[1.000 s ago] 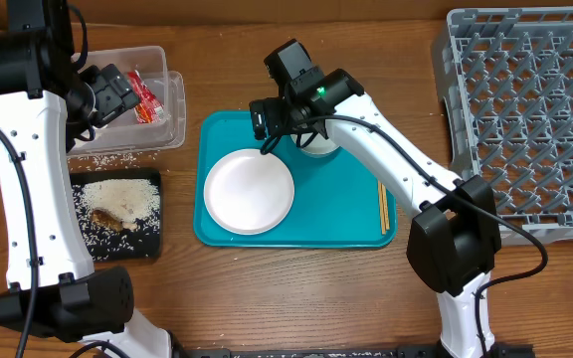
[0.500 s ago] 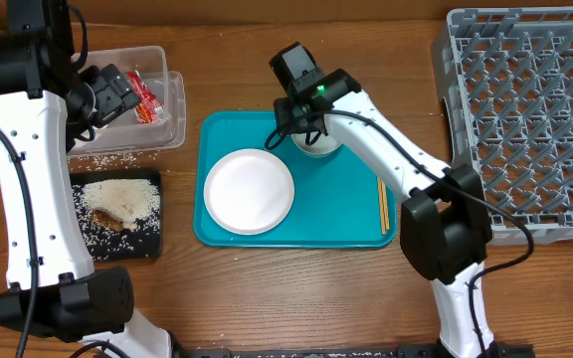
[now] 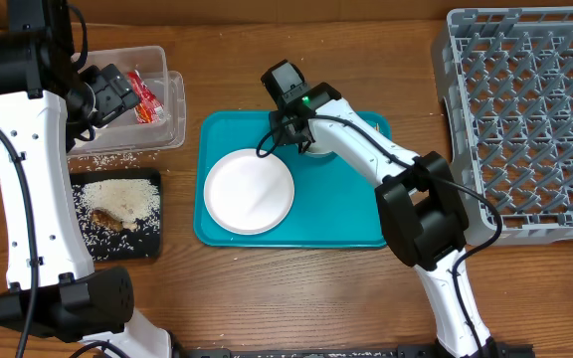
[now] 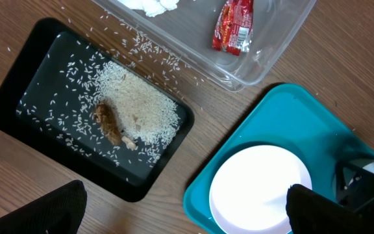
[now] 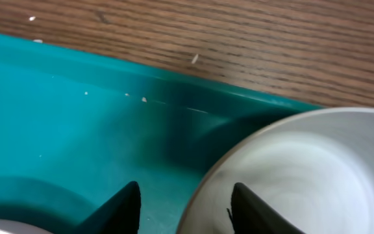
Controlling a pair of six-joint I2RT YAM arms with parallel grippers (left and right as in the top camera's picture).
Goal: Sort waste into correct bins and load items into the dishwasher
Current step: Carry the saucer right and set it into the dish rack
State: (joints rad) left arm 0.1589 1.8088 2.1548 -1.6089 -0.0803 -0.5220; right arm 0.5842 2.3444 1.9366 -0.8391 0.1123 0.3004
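My right gripper (image 5: 186, 195) stands at the white cup (image 5: 304, 175) at the back of the teal tray (image 3: 326, 214). One finger is outside the rim and the other inside; a gap shows beside the outer finger, so the jaws are still open. The white plate (image 3: 249, 191) lies on the tray's left half. My left gripper (image 4: 184, 214) hangs wide open and empty, high above the clear tub (image 3: 162, 119). In the tub are a red wrapper (image 4: 236, 26) and a white tissue (image 4: 151, 5). The black tray (image 4: 89, 110) holds rice (image 4: 141, 107) and a brown food piece (image 4: 109, 123). The chopsticks are hidden under my right arm.
The grey dish rack (image 3: 530, 109) fills the right back corner. Loose rice grains (image 3: 107, 159) lie on the table between the tub and the black tray. My right arm's elbow (image 3: 421, 214) hangs over the teal tray's right end.
My right gripper's jaws have narrowed around the cup's rim. The right arm's elbow has swung left over the teal tray's right end, covering the chopsticks. The left arm has not moved.
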